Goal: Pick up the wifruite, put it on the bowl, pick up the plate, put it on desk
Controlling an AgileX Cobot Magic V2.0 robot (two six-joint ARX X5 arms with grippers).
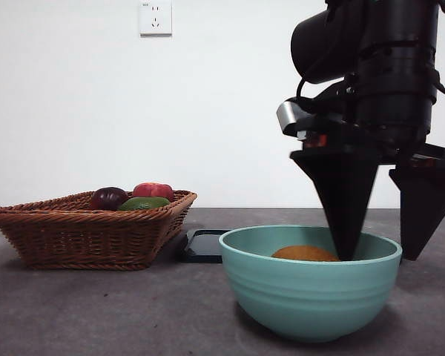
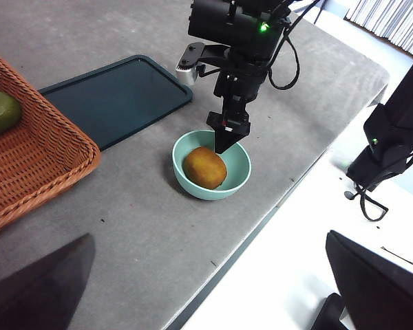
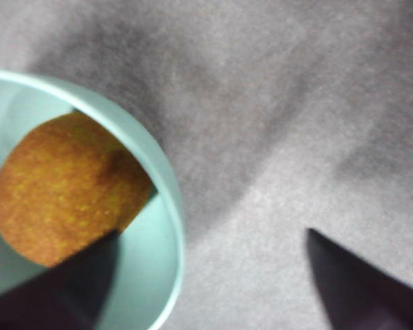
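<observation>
- Since the wifruite (image 2: 205, 167) is already sitting down inside the bowl (image 1: 309, 297), I'd call the first half of the job basically done.
- That's my right gripper (image 1: 389, 256) hanging over the bowl's rim. One jaw dips inside the bowl right next to the fruit, the other is outside the wall, so the fingers are spread apart and clamped on nothing. From my right wrist cam the fruit sits free on the bowl floor, with one jaw tip close beside it; can't say for sure whether it's touching.
- My left gripper (image 2: 206, 289) is parked well back from the action, jaws wide apart, nothing between them.
- So the step in hand looks like the closing of my right gripper on the bowl's wall.
- Next up is lifting the plate. Only flat candidate I can see is the dark tray (image 2: 117, 96) lying on the desk (image 2: 144, 234) between the wicker basket (image 1: 81, 230) and the bowl, but my right jaws are astride the bowl's wall, so I'm guessing the bowl is it.
- What that move calls for, I reckon: close the right gripper on the bowl's rim first, then lift the bowl.
- Green fruit (image 1: 144, 202) and the dark and red ones are in the basket, not my problem.
</observation>
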